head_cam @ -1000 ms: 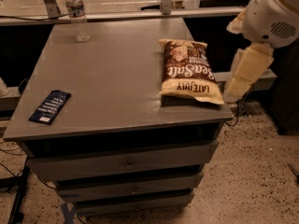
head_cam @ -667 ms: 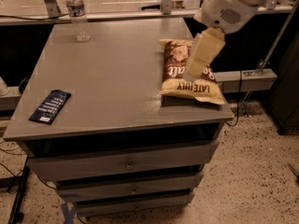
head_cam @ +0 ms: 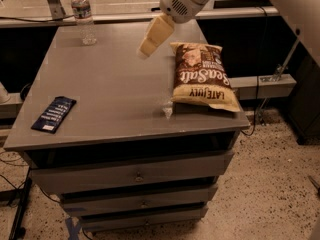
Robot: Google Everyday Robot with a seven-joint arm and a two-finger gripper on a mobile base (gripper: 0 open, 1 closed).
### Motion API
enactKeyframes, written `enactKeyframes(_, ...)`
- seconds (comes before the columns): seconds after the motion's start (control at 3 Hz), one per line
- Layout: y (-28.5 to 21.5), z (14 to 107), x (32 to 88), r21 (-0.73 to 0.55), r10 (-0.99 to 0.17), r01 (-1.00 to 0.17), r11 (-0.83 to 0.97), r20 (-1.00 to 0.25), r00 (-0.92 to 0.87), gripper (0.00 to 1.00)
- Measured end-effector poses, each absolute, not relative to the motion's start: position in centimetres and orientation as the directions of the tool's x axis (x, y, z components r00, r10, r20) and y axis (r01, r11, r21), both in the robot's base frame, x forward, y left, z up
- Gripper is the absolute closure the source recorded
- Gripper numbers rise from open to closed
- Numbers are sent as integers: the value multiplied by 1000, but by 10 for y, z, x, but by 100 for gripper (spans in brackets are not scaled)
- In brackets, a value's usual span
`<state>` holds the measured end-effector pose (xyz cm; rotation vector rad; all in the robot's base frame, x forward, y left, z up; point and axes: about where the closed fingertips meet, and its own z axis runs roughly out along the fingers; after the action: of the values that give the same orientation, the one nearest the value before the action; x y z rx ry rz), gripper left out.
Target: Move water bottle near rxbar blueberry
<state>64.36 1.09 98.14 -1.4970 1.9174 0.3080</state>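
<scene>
The water bottle [head_cam: 82, 14], clear with a white cap and a pale label band, stands upright at the far left corner of the grey cabinet top [head_cam: 115, 89]. The rxbar blueberry [head_cam: 54, 114], a flat dark blue wrapper with white lettering, lies near the front left edge. My gripper [head_cam: 154, 36] hangs above the far middle of the top, well to the right of the bottle and just left of the chip bag. It holds nothing that shows.
A large brown and cream chip bag [head_cam: 202, 76] lies on the right side of the top. The cabinet has several drawers [head_cam: 135, 176] below. A rail [head_cam: 125, 18] runs behind it, a shelf [head_cam: 265, 86] stands at the right, cables lie on the speckled floor.
My arm has swung left from beyond the cabinet's right edge, over the chip bag, to above the far middle of the top. The bottle, bar and bag have not moved.
</scene>
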Motion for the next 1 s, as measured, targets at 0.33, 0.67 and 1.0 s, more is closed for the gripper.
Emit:
enactKeyframes(0.33,11,981,643,-214,-766,-926,311,-633,-111,0)
enactKeyframes(0.67,13,979,649,-212,-746,-920,329,-656,-116,0)
enactKeyframes(1.0,27,951,664,-176,-706,-915,362,-693,-146,0)
